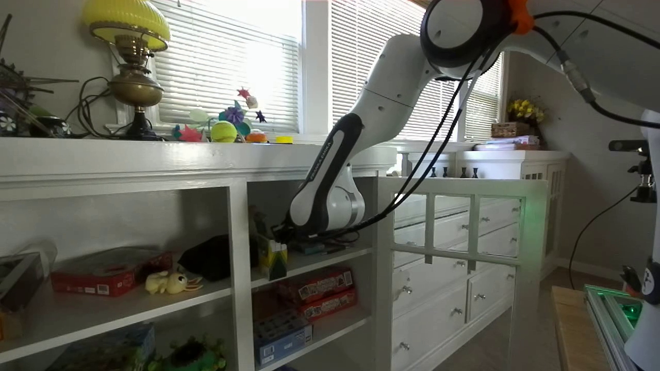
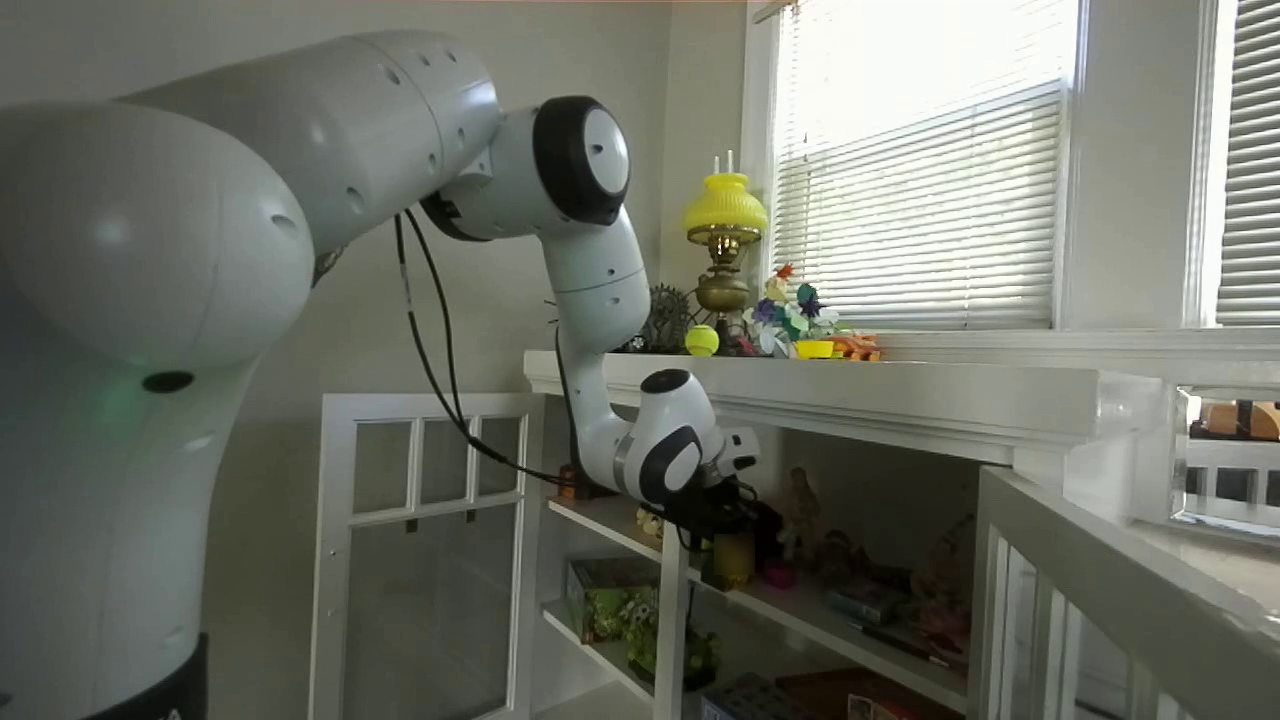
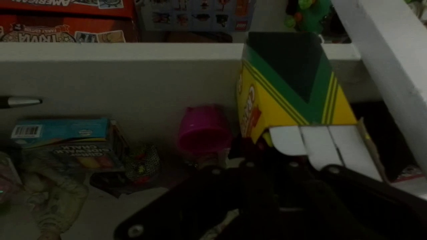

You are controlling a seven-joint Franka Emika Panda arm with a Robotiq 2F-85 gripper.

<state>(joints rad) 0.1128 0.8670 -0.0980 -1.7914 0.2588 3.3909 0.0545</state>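
A yellow and green crayon box point(image 3: 297, 90) stands at the front edge of the middle shelf, its white top flaps open. It shows in both exterior views as the crayon box point(image 1: 272, 257) below my gripper point(image 1: 281, 234). In the wrist view my gripper point(image 3: 271, 156) has its dark fingers close together, and the box's yellow side wall runs in between them at the open corner. Darkness hides the very tips. A magenta cup point(image 3: 206, 121) lies beside the box, its mouth facing the gripper. Further along is a sidewalk chalk box point(image 3: 63, 133).
A white upright divider point(image 3: 383, 36) stands close beside the crayon box. The thick countertop point(image 1: 196, 159) runs above the gripper. A glass-paned cabinet door point(image 1: 531, 257) hangs open. Red game boxes point(image 1: 325, 293) sit on the lower shelf; figurines point(image 2: 803, 505) stand deeper inside, and a pen point(image 3: 23, 101) lies nearby.
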